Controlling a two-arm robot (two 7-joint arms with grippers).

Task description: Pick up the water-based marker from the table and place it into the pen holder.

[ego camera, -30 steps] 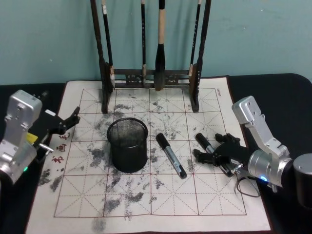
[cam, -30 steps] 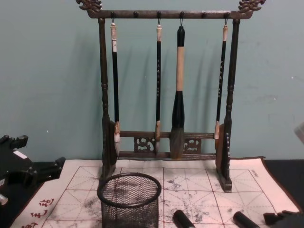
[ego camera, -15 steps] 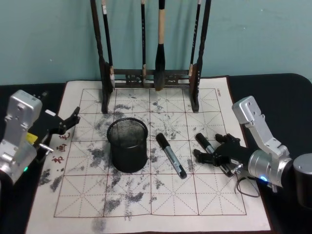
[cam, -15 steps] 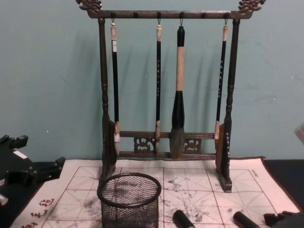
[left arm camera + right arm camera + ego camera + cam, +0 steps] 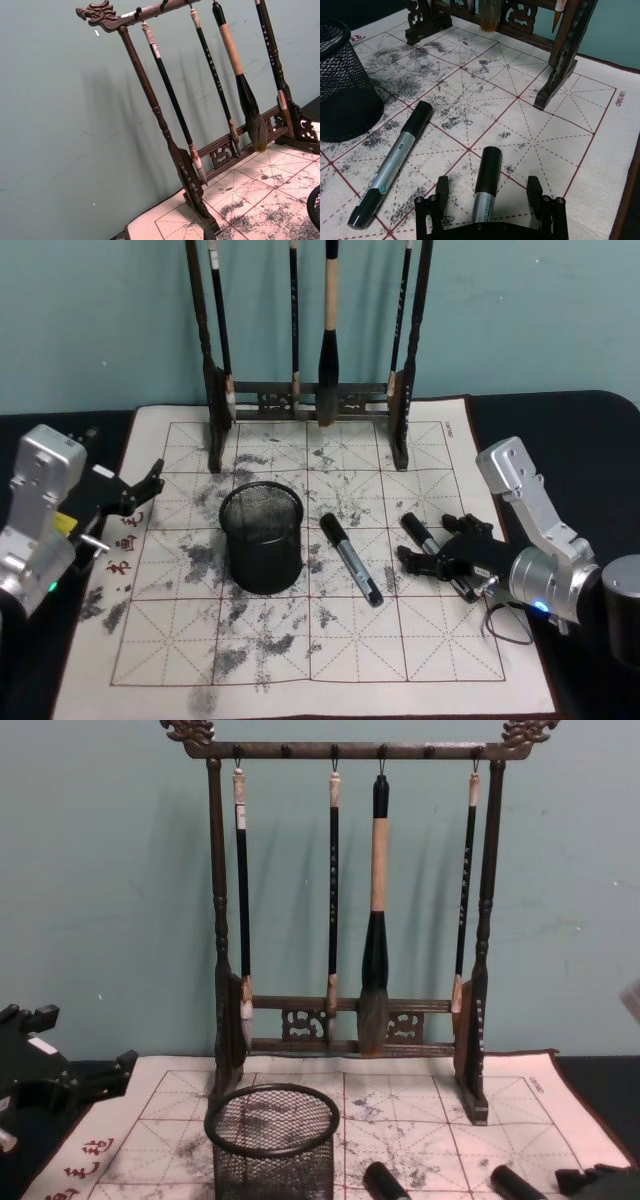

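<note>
Two water-based markers lie on the red-grid mat point(image 5: 330, 640) of the table. One marker point(image 5: 350, 558) point(image 5: 395, 165) rests free, just right of the black mesh pen holder point(image 5: 262, 538) point(image 5: 342, 85) point(image 5: 272, 1140). The second marker point(image 5: 425, 537) point(image 5: 486, 182) lies between the spread fingers point(image 5: 441, 189) of my right gripper point(image 5: 440, 543) point(image 5: 487, 192), which is open and low over the mat, with a gap on each side of the marker. My left gripper point(image 5: 140, 492) point(image 5: 70, 1080) hangs open at the mat's left edge, holding nothing.
A tall dark wooden brush rack point(image 5: 310, 390) point(image 5: 350, 920) point(image 5: 200, 125) with several hanging brushes stands at the back of the mat, behind the pen holder. A dark cylinder point(image 5: 622, 590) sits at the far right edge. Bare mat lies in front of the holder.
</note>
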